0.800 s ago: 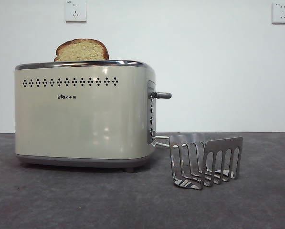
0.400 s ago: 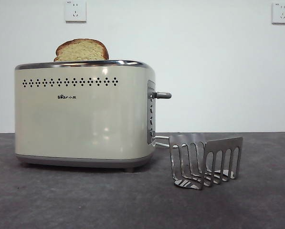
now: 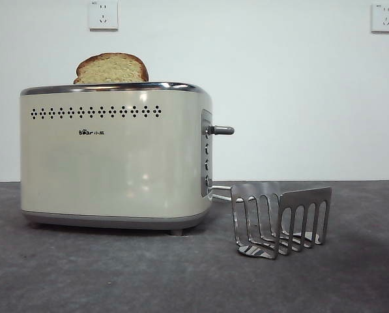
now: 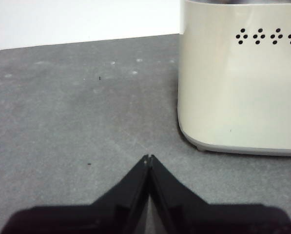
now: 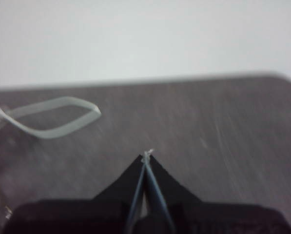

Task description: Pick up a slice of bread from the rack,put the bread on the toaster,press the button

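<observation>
Bread slice (image 3: pixel 112 68), brown-crusted, tan crumb, stands in cream toaster (image 3: pixel 113 156)

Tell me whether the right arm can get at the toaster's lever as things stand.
Probably yes. The lever juts free from the toaster's end, with only the low rack below it. The right gripper, jaws shut, sits over bare table near a cord loop.

Front low, level; left wrist shares toaster (image 3: pixel 116 153).

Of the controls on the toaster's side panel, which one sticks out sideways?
The grey lever button at the top of the toaster's narrow panel; the small round buttons below it sit nearly flush in a column.
</observation>
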